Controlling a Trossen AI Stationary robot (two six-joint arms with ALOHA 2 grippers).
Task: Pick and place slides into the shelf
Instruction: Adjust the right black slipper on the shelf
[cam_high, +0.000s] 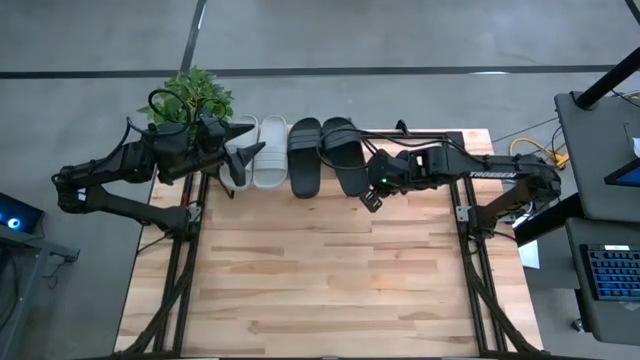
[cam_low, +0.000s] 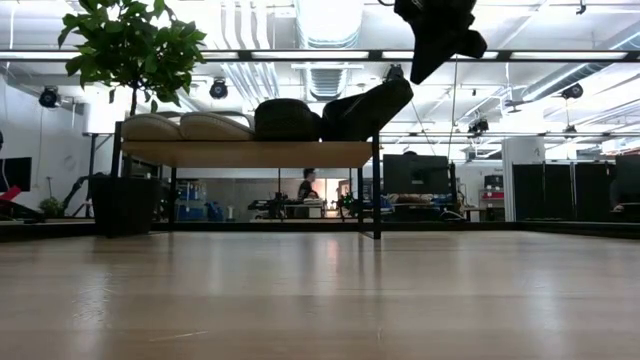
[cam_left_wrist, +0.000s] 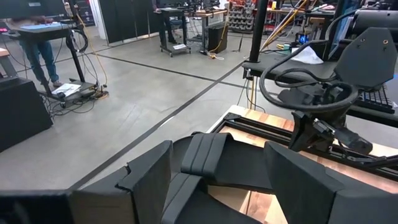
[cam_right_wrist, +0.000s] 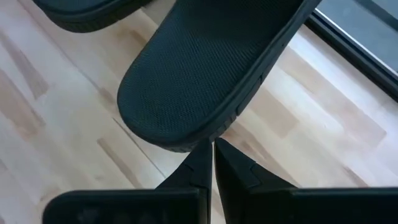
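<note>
Left end effector (cam_high: 243, 152) agape, right end effector (cam_high: 371, 197) pinched closed.

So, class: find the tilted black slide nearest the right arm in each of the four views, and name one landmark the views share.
High view: tilted black slide, rightmost of the four on the shelf.
Low view: right end of the shelf top, heel raised.
Left wrist view: I cannot single it out; black slides lie close ahead.
Right wrist view: its sole fills the upper middle, above the shut right gripper.
Shared landmark: the wooden table top.
</note>
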